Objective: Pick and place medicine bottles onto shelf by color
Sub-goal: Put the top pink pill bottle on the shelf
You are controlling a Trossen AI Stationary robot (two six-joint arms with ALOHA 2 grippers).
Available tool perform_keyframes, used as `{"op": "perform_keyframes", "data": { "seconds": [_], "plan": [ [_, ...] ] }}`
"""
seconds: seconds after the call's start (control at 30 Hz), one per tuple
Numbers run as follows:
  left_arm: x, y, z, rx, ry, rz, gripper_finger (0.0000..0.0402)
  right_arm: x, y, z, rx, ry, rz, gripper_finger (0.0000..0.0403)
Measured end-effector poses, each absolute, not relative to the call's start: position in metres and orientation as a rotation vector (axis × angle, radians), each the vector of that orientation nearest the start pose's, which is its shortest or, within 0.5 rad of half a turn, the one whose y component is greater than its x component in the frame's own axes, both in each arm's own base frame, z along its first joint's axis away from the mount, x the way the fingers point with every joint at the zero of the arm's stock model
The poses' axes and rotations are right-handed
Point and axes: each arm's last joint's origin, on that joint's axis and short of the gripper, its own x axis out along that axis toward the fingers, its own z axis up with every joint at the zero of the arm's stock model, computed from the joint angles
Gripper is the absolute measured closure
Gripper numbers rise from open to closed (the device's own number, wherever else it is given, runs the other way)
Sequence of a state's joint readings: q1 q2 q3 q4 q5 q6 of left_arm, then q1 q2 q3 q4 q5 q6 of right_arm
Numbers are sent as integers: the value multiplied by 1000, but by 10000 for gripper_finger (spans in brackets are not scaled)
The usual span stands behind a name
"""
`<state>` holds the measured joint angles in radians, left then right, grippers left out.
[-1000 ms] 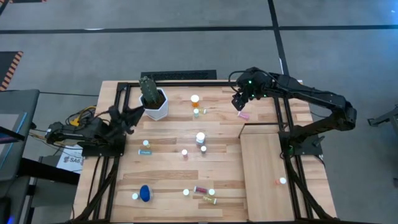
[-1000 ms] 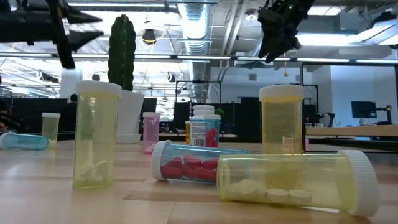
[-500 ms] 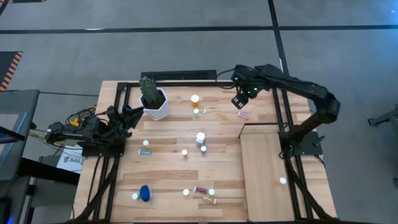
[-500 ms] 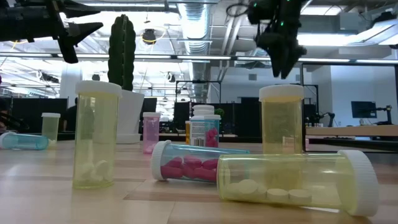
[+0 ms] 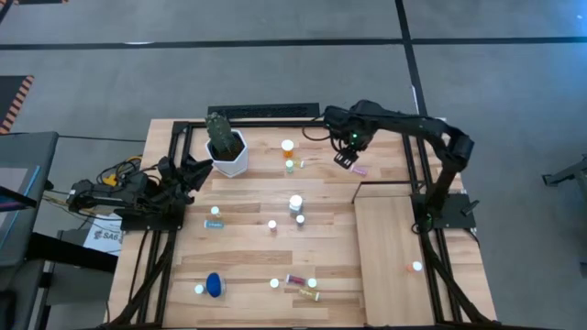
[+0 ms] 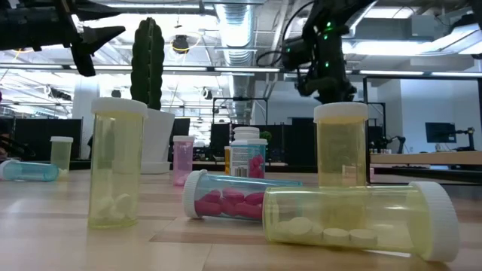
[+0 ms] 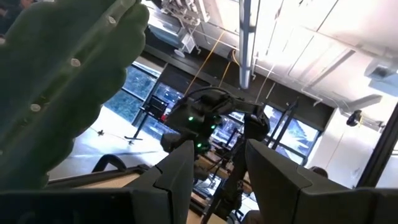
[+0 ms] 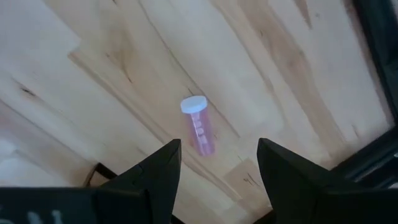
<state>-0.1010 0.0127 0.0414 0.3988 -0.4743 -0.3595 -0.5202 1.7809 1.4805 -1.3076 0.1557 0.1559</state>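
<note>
**While right hand hangs over a pink bottle, left arm waits**

With its fingers (image 8: 155, 171) spread apart and nothing between them, the right hand (image 5: 343, 159) hangs above the far part of the worktop (image 5: 248, 266), over a pink bottle (image 8: 198, 127) lying on its side with a white cap, just beside the shelf (image 5: 393, 275) corner. Left hand (image 5: 194, 170) sits at the worktop's left edge near the cactus pot (image 5: 228, 154), fingers parted, empty. One small bottle (image 5: 415, 267) is on the shelf. Other bottles are scattered on the worktop: an orange one (image 5: 288, 148) near the pot, a white one (image 5: 295, 203) mid-worktop, a blue one (image 5: 214, 285) near the front edge, red and yellow ones lying down (image 6: 354, 222) at front.
</note>
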Motion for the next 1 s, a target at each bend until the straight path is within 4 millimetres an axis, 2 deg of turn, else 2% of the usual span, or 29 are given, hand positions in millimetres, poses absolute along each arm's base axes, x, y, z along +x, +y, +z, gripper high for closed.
{"op": "perform_keyframes", "data": {
  "seconds": [0.17, 0.3, 0.5, 0.63, 0.83, 1.0],
  "plan": [
    [85, 4, 213, -466, -471, 256, 267, 280, -163, 247, 385, 1594, -664, 168],
    [86, 3, 213, -464, -468, 241, 267, 280, -160, 249, 441, 1583, -677, 168],
    [86, 3, 212, -460, -460, 245, 267, 288, -145, 249, 390, 1589, -647, 168],
    [87, 3, 210, -455, -436, 250, 267, 292, -136, 247, 439, 1577, -642, 168],
    [88, 3, 207, -447, -400, 258, 267, 283, -133, 225, 555, 1607, -758, 168],
    [88, 3, 206, -443, -395, 242, 267, 274, -134, 199, 634, 1599, -854, 168]
  ]
}}
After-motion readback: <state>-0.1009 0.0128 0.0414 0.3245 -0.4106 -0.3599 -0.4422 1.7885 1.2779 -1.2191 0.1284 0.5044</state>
